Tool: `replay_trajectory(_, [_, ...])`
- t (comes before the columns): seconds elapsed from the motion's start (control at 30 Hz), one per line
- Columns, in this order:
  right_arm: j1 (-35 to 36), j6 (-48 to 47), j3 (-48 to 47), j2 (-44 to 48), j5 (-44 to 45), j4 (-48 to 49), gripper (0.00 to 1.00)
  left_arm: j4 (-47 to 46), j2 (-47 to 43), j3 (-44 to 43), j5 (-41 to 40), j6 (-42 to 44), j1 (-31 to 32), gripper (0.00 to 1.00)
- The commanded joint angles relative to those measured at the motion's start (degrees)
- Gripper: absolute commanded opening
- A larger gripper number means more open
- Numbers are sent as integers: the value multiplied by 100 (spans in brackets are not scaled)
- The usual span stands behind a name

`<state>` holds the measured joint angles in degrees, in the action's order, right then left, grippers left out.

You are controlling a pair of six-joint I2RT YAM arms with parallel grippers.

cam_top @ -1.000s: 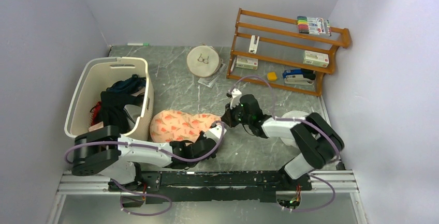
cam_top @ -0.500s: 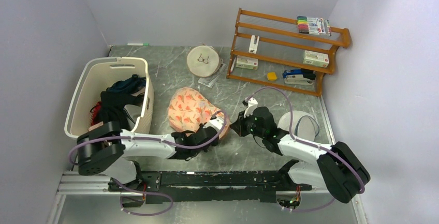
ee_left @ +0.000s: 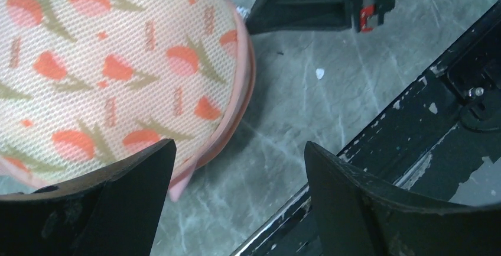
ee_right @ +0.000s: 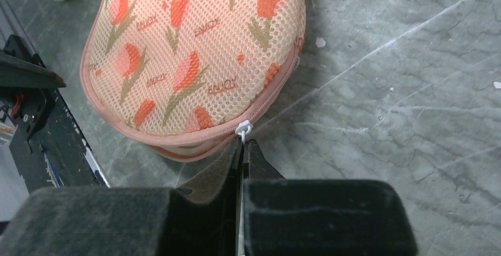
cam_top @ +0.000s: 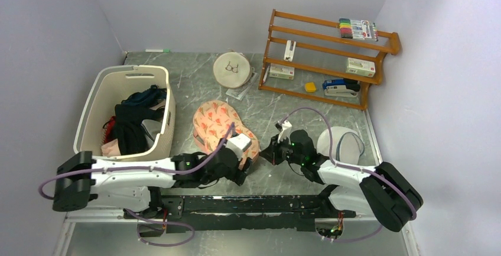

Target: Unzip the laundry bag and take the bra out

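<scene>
The peach, tulip-printed laundry bag (cam_top: pixel 220 127) lies flat on the table (cam_top: pixel 331 120) just beside the cream basket (cam_top: pixel 94 108), on the side of the basket that faces the right arm, with its narrow end pointing away from the basket toward the arms' bases. At that end, farthest from the basket, the right gripper (ee_right: pixel 242 149) has its fingers pressed together on the small white zipper pull (ee_right: pixel 243 129). The zip seam running up the bag's edge looks closed. The left gripper (ee_left: pixel 239 146) hangs spread wide over the same end, one finger above the bag's pink rim and the other over bare table. Whether that finger touches the fabric cannot be told.

The bag appears to be soft, padded mesh, light and springy, and likely to skid across the smooth stone-patterned top as soon as the pull is tugged. The tab is tiny and could slip from a fingertip pinch, so a steady draw along the seam line seems safer than a jerk. The sensible anchor is the piped rim just behind the pull, on the basket side of it, where the left fingers could close on the doubled edge or press it down. The bra is not visible through the mesh.
</scene>
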<state>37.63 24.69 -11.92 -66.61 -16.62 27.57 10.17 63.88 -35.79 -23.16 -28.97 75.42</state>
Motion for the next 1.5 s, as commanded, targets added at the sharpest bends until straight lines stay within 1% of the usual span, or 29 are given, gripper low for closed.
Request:
replay_trajectory(0.0, [28,45,183,162,-194,448,0,-6,915,-770,-294,129,87,92])
replay_trajectory(0.1, [29,73,204,323,-181,412,0,-102,1673,-1248,-735,278,87,88])
replay_trajectory(0.2, [35,62,192,526,-145,316,0,-196,2208,-1523,-1062,383,87,82])
replay_trajectory(0.43, [35,21,129,727,-147,149,0,-249,2914,-1594,-1429,551,87,64])
replay_trajectory(0.5, [35,14,114,686,-189,110,0,-177,2995,-1598,-1621,523,87,54])
replay_trajectory(0.6, [39,-13,127,651,-162,69,0,-33,2976,-1575,-1755,458,87,33])
replay_trajectory(0.63, [35,-35,120,649,-120,42,0,-10,2917,-1528,-1749,421,87,28])
replay_trajectory(0.77, [34,-119,75,641,174,-91,0,-190,2505,-1194,-1404,497,95,14])
replay_trajectory(0.8, [34,-150,55,604,252,-90,0,-280,2387,-1070,-1295,565,100,8])
replay_trajectory(0.93, [34,-360,-165,329,454,-64,0,-484,1926,-632,-1052,743,122,7])
replay_trajectory(1.03, [27,-507,-348,-38,570,45,0,-628,1590,-318,-845,822,135,7])
replay_trajectory(1.07, [26,-559,-432,-169,587,54,0,-685,1492,-229,-748,1058,139,7])
replay_trajectory(1.17, [25,-700,-686,-581,672,118,0,-867,1274,-13,-479,1196,147,7])
replay_trajectory(1.37, [17,-898,-1215,-1391,826,241,0,-1120,1167,280,-254,1187,164,7])
replay_trajectory(1.47, [17,-920,-1407,-1543,843,104,0,-1033,1313,281,-321,1106,164,7])
